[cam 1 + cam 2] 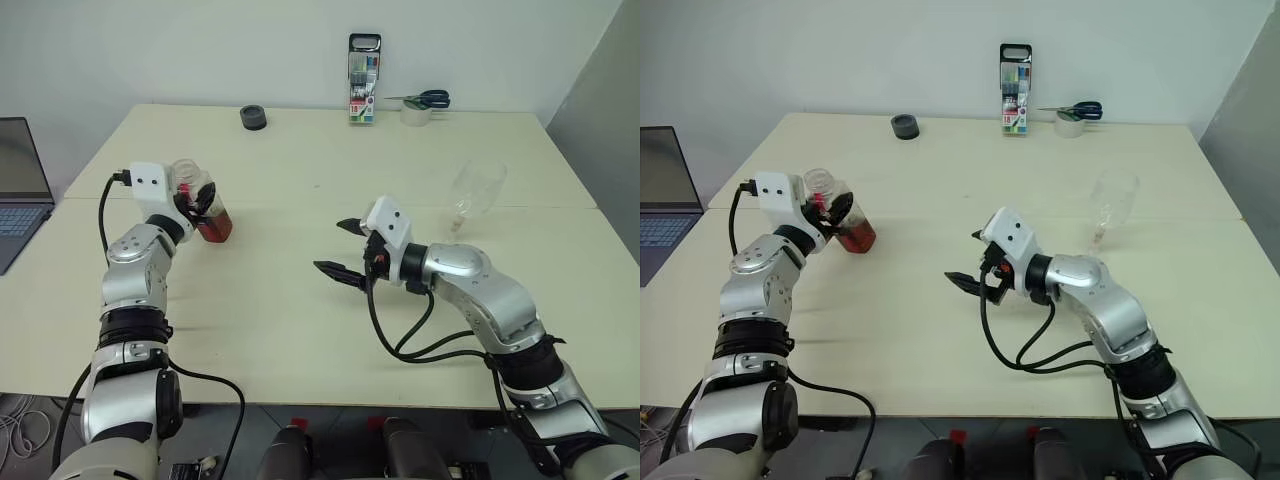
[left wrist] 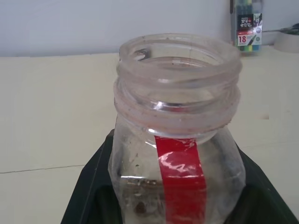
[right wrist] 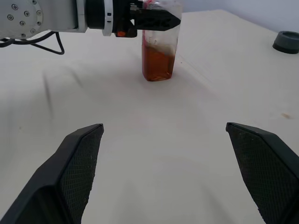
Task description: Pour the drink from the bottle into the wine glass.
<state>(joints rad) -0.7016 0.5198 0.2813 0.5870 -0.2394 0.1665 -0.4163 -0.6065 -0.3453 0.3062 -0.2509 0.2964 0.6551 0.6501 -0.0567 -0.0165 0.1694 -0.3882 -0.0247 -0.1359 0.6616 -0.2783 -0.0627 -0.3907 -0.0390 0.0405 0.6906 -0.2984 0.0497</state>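
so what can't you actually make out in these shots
- Wine glass: head views, clear against the pale table; its stem and foot are hard to trace, and any drink inside cannot be told.
- Bottle: left wrist view, its base is cut off by the bottom edge.
- Marker pack: head views, print too small to read.

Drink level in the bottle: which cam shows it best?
Right wrist view: the bottle stands side-on, the amber drink filling its lower part. The head views show the drink small, partly behind the left gripper. The left wrist view looks at the bottle's open mouth, the liquid out of frame below.
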